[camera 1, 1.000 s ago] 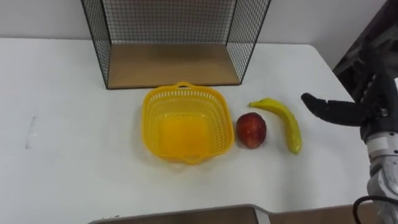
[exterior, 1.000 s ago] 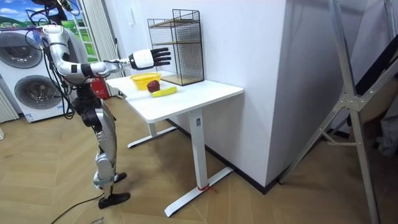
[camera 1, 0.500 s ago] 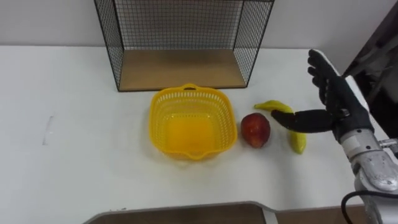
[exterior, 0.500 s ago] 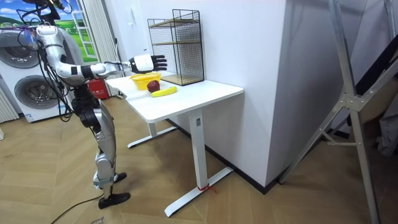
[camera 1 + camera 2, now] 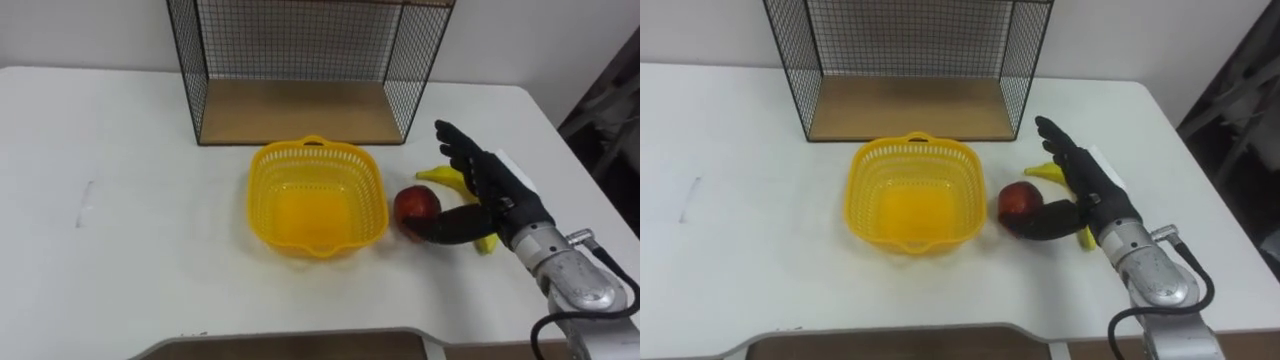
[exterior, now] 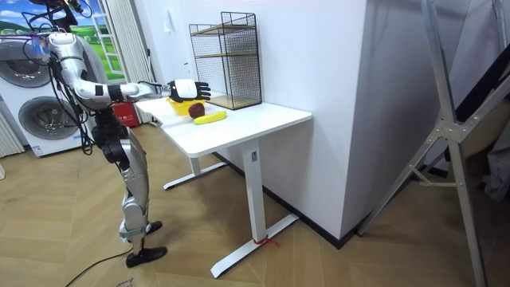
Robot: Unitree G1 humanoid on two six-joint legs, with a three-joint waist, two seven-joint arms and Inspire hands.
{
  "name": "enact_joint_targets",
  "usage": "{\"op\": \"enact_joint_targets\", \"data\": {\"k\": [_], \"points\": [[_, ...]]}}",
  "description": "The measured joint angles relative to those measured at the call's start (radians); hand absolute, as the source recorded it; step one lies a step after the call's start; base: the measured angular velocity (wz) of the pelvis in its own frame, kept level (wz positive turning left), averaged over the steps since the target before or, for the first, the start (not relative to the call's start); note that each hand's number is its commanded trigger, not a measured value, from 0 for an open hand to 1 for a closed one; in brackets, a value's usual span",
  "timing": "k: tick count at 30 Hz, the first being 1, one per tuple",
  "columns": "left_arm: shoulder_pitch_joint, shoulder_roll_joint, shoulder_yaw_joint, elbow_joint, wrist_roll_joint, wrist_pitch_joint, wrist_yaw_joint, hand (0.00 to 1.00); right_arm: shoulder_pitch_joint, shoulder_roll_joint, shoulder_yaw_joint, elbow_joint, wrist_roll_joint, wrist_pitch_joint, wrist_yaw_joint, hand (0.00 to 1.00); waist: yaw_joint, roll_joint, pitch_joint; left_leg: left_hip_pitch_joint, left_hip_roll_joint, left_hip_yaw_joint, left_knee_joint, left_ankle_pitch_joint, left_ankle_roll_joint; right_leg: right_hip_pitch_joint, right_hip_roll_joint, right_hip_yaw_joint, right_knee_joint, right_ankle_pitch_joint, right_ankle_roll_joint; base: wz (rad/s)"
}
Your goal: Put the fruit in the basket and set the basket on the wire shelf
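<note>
A yellow plastic basket (image 5: 262, 192) stands with nothing in it on the white table, just in front of the black wire shelf (image 5: 300, 60) with its wooden floor. Right of the basket lies a red apple (image 5: 413, 201), and beyond it a banana (image 5: 444, 176), partly covered by my right hand (image 5: 490, 195). That hand is open. Its straight fingers reach over the banana, and its thumb hovers over the apple's near right side. In the room view I stand at the table's end on the room view's left, right hand (image 6: 185, 89) stretched out over the fruit.
The white table (image 5: 120, 260) has wide bare room left of the basket; its right edge (image 5: 560, 140) runs close behind my right arm. The shelf (image 6: 225, 60) has a second level above. Washing machines (image 6: 36, 112) stand behind me.
My right hand has come down and leftward, from beside the banana to the apple, and its thumb is now over the apple. The fruit and basket stay put; the view itself shifted slightly.
</note>
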Motion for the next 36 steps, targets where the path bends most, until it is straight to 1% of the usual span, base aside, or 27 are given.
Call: {"op": "enact_joint_targets", "data": {"k": [7, 10, 11, 15, 19, 25, 28, 34, 36], "points": [[-0.001, 0.0, 0.0, -0.004, 0.001, 0.001, -0.009, 0.0, 0.0, 0.0, 0.0, 0.007, -0.002, 0.011, 0.034, 0.0, 0.0, 0.004, -0.0007, 0.0, 0.0, 0.0, 0.001, 0.0, 0.0, 0.0, 0.0, 0.001, 0.0, 0.0, 0.0, 0.0], [0.0, 0.0, 0.0, -0.007, 0.0, 0.002, -0.007, 0.0, 0.0, 0.0, 0.001, 0.042, -0.001, 0.013, 0.035, 0.0, 0.002, 0.004, -0.0008, 0.0, 0.0, 0.0, 0.001, 0.0, 0.0, 0.001, 0.0, 0.0, 0.0, 0.0, 0.0, 0.0], [0.0, 0.0, -0.001, -0.009, 0.0, 0.002, -0.006, 0.0, 0.0, 0.0, 0.004, 0.049, -0.001, 0.019, 0.035, 0.0, 0.001, 0.004, -0.0009, 0.0, 0.0, 0.0, 0.001, 0.0, 0.0, 0.0, 0.0, 0.0, 0.0, 0.0, 0.0, 0.0], [0.004, 0.0, -0.011, -0.038, 0.0, 0.003, -0.006, 0.0, 0.0, 0.0, 0.018, 0.083, 0.0, 0.019, 0.035, 0.0, 0.002, 0.005, -0.0022, 0.002, 0.001, 0.001, 0.002, 0.0, 0.0, -0.002, 0.0, 0.0, 0.001, 0.0, 0.0, 0.0], [0.002, 0.0, -0.022, -0.043, 0.0, 0.001, -0.006, 0.0, 0.0, 0.0, 0.025, 0.111, 0.0, 0.019, 0.04, 0.0, 0.003, 0.006, -0.0031, 0.012, 0.001, 0.002, 0.001, 0.0, 0.0, 0.0, 0.0, 0.0, 0.001, 0.0, 0.0, 0.0], [0.003, 0.0, -0.027, -0.043, 0.0, 0.001, -0.009, 0.0, 0.0, 0.0, 0.025, 0.126, 0.001, 0.019, 0.044, 0.0, 0.003, 0.003, -0.0034, 0.015, 0.001, 0.002, 0.0, 0.0, 0.0, 0.003, 0.0, 0.0, 0.001, 0.0, 0.0, 0.0], [0.0, 0.001, -0.027, -0.043, -0.002, 0.001, -0.009, 0.0, -0.003, 0.0, 0.027, 0.163, 0.004, 0.019, 0.046, 0.0, 0.005, -0.004, -0.0037, 0.016, 0.001, 0.001, 0.0, 0.0, 0.0, 0.005, 0.0, 0.0, 0.001, 0.0, 0.0, 0.0], [0.0, 0.009, -0.046, -0.044, -0.001, 0.001, -0.01, 0.0, -0.019, 0.0, 0.03, 0.215, 0.008, 0.019, 0.049, 0.0, 0.007, -0.013, 0.0014, 0.015, 0.001, 0.0, 0.001, 0.0, 0.0, 0.015, 0.0, -0.002, 0.001, 0.0, 0.0, 0.0], [0.0, 0.013, -0.05, -0.044, -0.001, 0.001, -0.008, 0.0, -0.035, 0.0, 0.032, 0.237, 0.008, 0.019, 0.048, 0.0, 0.009, -0.019, 0.0049, 0.015, 0.001, 0.0, 0.001, 0.0, 0.0, 0.014, 0.0, -0.002, 0.001, 0.0, 0.0, 0.0]]}}
